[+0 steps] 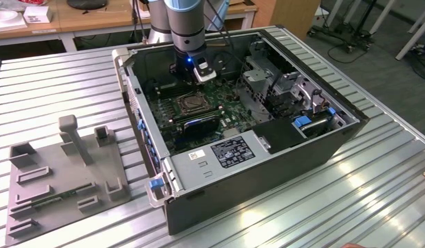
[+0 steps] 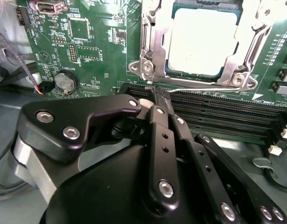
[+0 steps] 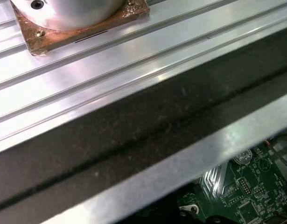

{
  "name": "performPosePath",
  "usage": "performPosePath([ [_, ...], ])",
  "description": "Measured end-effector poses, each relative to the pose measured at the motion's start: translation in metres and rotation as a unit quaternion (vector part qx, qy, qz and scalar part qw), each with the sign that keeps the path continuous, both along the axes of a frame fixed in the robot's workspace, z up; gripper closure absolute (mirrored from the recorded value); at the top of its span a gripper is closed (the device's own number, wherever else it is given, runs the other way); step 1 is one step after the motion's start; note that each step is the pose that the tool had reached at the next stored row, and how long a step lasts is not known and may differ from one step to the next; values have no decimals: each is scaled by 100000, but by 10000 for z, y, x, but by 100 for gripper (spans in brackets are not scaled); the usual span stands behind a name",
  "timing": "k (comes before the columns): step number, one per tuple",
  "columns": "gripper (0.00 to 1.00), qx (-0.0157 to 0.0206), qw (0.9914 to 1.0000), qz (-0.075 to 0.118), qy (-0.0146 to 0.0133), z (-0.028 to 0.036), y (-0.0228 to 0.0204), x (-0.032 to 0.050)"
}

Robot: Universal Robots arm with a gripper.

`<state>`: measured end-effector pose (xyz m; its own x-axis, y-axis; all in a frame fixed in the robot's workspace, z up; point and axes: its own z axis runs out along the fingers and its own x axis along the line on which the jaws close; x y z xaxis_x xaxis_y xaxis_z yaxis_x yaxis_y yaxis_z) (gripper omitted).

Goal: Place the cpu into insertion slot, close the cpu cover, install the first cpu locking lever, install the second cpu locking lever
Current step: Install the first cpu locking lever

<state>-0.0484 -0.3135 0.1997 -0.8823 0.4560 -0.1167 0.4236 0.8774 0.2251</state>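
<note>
where the cpu (image 2: 200,41) lies flat, face up, the cpu cover (image 2: 151,39) frames it.

The flat square cpu (image 2: 201,42) is pale silver-grey, the metal-frame cpu cover (image 2: 150,44) shiny silver, and the broad motherboard (image 2: 96,46) green with fine white print. The jointed gripper (image 2: 158,97) is glossy black with silver screw heads (image 2: 165,188); the ribbed aluminium table (image 1: 377,175) is striped grey.

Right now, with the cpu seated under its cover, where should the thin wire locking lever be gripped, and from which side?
Probably take the locking lever on its straight run, pinching across the thin wire from above, on the memory slots side; the cpu cover frame blocks the other side.
</note>
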Motion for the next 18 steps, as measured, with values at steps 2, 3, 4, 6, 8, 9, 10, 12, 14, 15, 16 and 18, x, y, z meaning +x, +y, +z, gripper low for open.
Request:
performPosePath([
  [2,90,-73,100000,4,-116,-2,-5,-8],
  [3,90,-111,100000,7,-171,-3,-7,-12],
  [4,90,-144,100000,6,-228,-3,-9,-18],
  [6,90,-199,99999,7,-354,-5,-10,-31],
  [8,90,-227,99999,8,-494,-8,-10,-50],
  [9,90,-236,99998,9,-561,-10,-10,-59],
  [10,90,-236,99998,8,-639,-12,-10,-68],
  [12,90,-237,99996,10,-832,-16,-10,-82],
  [14,90,-234,99994,2,-1043,-20,-10,-89],
  [15,90,-240,99993,3,-1137,-22,-10,-90],
  [16,90,-242,99992,3,-1247,-23,-10,-91],
  [18,90,-247,99990,4,-1390,-24,-8,-92],
])
